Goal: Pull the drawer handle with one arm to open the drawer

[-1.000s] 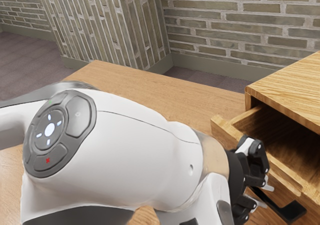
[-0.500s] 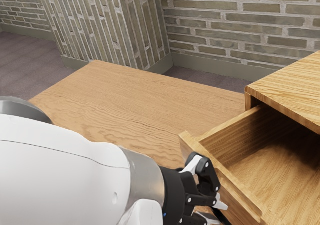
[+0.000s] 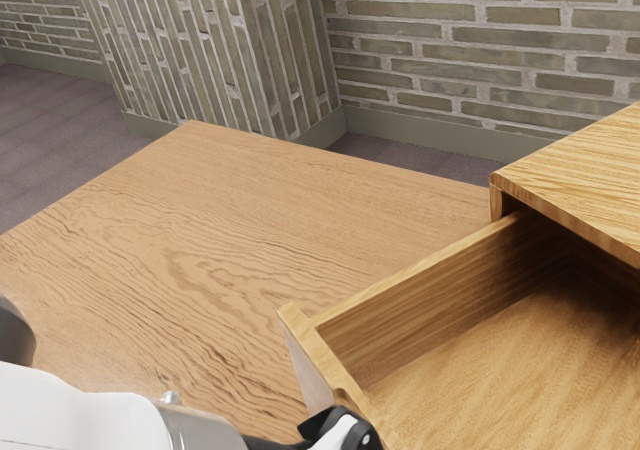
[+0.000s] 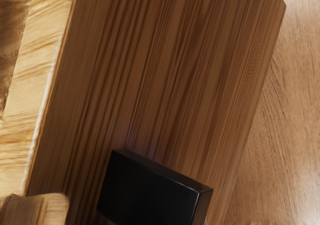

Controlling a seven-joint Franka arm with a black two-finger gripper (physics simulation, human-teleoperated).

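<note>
The table (image 3: 200,230) spreads wide. At the exterior view's right the cabinet (image 3: 590,180) stands on it, and the drawer (image 3: 440,300) juts far out of it, open. The white arm (image 3: 80,415) shows at the lower edge. The gripper (image 3: 342,434) is just below the drawer's front corner; whether it grips cannot be told. The black handle (image 4: 152,195) sits on the drawer's front, close under the hand.

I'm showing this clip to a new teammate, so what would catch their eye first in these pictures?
The wooden drawer first: it stands far out of its cabinet at the exterior view's right, over the table. In the wrist view, the black handle stands out against the drawer's darker front panel, close under the hand.
</note>
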